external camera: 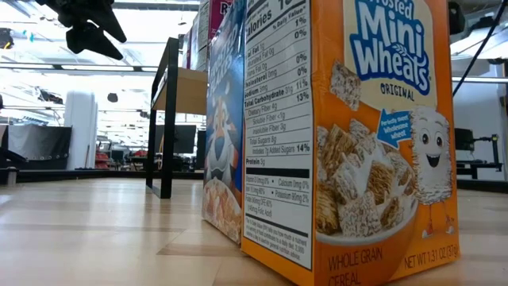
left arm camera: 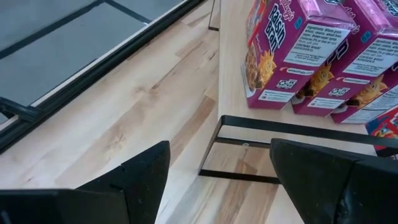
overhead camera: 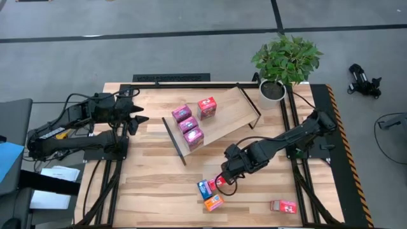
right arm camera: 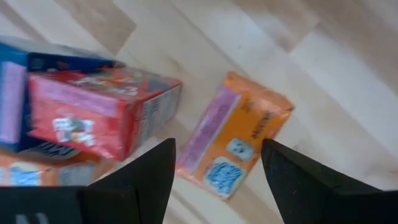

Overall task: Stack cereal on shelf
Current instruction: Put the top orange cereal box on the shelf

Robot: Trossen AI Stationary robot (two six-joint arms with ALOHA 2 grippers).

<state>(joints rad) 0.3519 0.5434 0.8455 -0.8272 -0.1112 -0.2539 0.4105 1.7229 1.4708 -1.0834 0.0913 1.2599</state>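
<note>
The shelf (overhead camera: 222, 117) is a tilted light-wood board with black end brackets, mid-table. Three magenta cereal boxes (overhead camera: 188, 125) stand in a row near its left end, and a red-pink box (overhead camera: 206, 106) stands farther along the board. My left gripper (overhead camera: 137, 118) hovers open just left of the shelf; its wrist view shows the magenta boxes (left arm camera: 298, 56) beyond the end bracket (left arm camera: 292, 127). My right gripper (overhead camera: 224, 180) is open above a cluster near the table's near edge: a blue box (overhead camera: 203, 188), a red box (right arm camera: 99, 112) and an orange box (right arm camera: 239, 146).
A further pink-red box (overhead camera: 283, 206) lies alone by the near right corner. A potted plant (overhead camera: 283, 63) stands at the far right corner. In the low view an orange Mini Wheats box (external camera: 365, 143) and a blue box (external camera: 225, 143) stand close to the camera.
</note>
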